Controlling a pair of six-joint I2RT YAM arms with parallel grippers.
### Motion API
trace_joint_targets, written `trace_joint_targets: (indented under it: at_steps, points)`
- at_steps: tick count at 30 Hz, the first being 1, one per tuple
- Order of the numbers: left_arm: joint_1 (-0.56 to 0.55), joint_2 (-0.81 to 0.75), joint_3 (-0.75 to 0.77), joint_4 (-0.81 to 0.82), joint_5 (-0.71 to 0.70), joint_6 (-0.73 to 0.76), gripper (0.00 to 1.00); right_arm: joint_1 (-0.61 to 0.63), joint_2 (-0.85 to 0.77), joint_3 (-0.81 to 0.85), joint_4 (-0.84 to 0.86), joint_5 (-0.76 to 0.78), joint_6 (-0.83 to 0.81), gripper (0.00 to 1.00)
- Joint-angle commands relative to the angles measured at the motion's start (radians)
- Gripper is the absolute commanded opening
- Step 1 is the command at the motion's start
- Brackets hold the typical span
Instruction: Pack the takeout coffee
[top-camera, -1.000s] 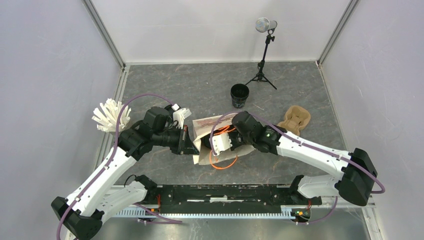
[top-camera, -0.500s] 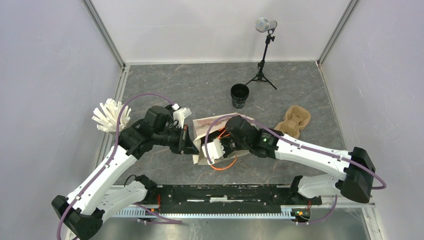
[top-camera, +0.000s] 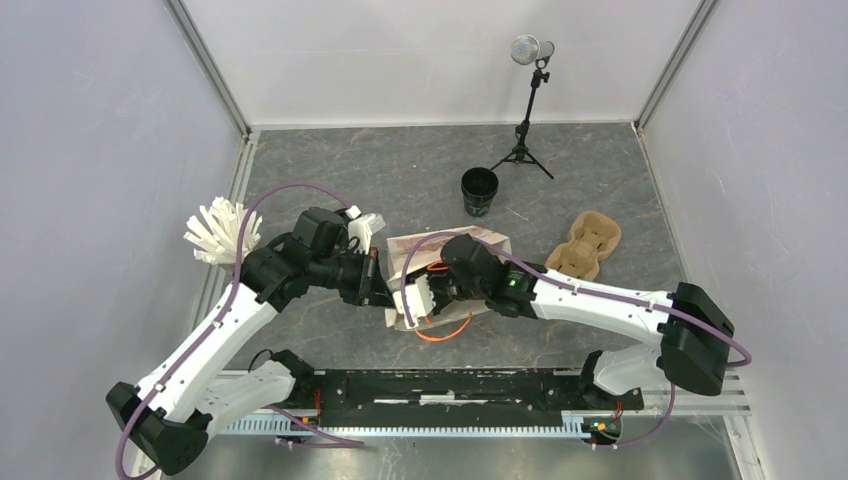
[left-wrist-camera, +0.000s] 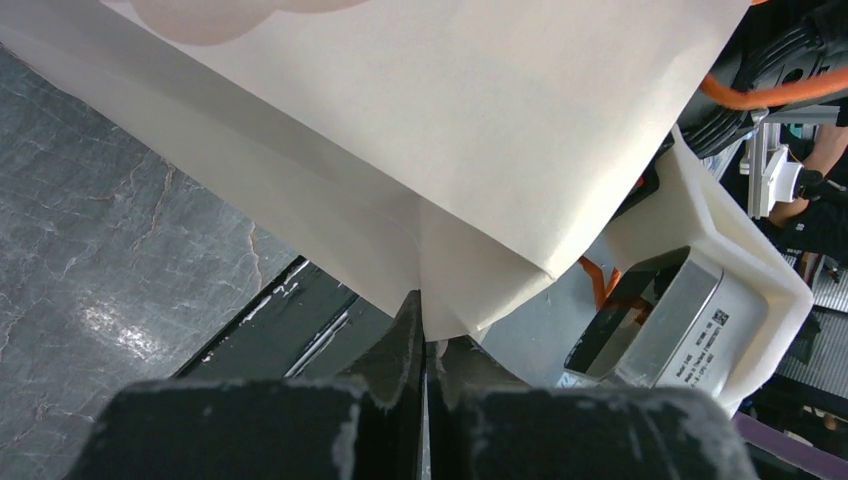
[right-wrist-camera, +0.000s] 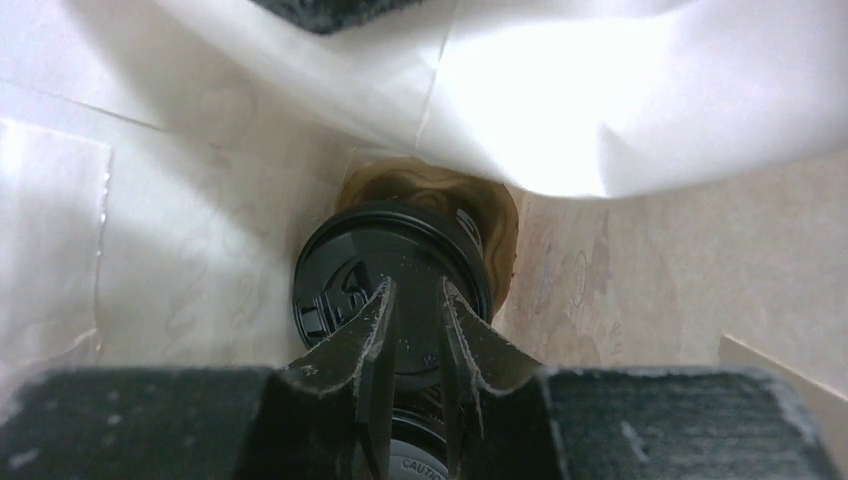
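Both my hands are at the beige paper bag with orange handles (top-camera: 495, 243), which lies on the grey marbled table (top-camera: 400, 180). From above, my left hand (top-camera: 378, 287) is at the bag's left edge and my right hand (top-camera: 420, 303) is pushed in just beside it. One small black disposable cup (top-camera: 479, 190) stands on the table beyond the bag, well apart from it. A brown moulded-pulp cup carrier (top-camera: 590, 245) lies to the right.

On my left wrist view, the left hand (left-wrist-camera: 421, 325) is pressed together on a folded corner of the bag (left-wrist-camera: 450, 120), holding the paper up off the table (left-wrist-camera: 100, 220).

On my right wrist view I am looking down inside the bag (right-wrist-camera: 200, 220). A second black cup with a round black plastic lid (right-wrist-camera: 345, 265) sits deep in it, against a brown shape (right-wrist-camera: 500, 215) I cannot identify. The rim of another black lid (right-wrist-camera: 420, 462) shows lower down, between my fingers (right-wrist-camera: 370, 340). My right hand (right-wrist-camera: 416, 290) has only a narrow gap, and I cannot tell whether it pinches anything.

I judge this to be the loading step, with coffee going into the bag. Next I would need to leave the cups settled, draw the right hand out without dragging paper or tipping a lid, then fetch the cup on the table while the left holds the bag.
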Motion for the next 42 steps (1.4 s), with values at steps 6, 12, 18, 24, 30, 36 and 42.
trace_joint_targets:
  at_steps: [6, 12, 18, 24, 30, 36, 42]
  points:
    - [-0.005, 0.026, 0.050, 0.001, 0.008, 0.047, 0.02, 0.003, 0.032, -0.046, 0.169, -0.038, 0.021, 0.24]
    - [-0.004, 0.029, 0.053, 0.003, 0.009, 0.045, 0.02, 0.003, 0.042, -0.071, 0.254, -0.029, 0.033, 0.23]
    - [-0.005, 0.026, 0.053, 0.006, 0.010, 0.038, 0.02, 0.004, 0.052, -0.107, 0.318, -0.013, 0.036, 0.23]
    - [-0.004, 0.017, 0.049, 0.006, 0.010, 0.037, 0.02, 0.003, 0.048, -0.137, 0.358, 0.002, 0.040, 0.23]
    - [-0.004, 0.026, 0.054, 0.006, 0.007, 0.042, 0.02, 0.003, -0.033, -0.153, 0.301, 0.027, 0.001, 0.19]
    - [-0.004, 0.031, 0.059, 0.006, 0.007, 0.049, 0.02, -0.005, -0.104, -0.209, 0.244, 0.044, -0.039, 0.02]
    - [-0.005, 0.028, 0.062, 0.006, 0.009, 0.046, 0.02, -0.035, -0.095, -0.234, 0.265, 0.030, -0.080, 0.00]
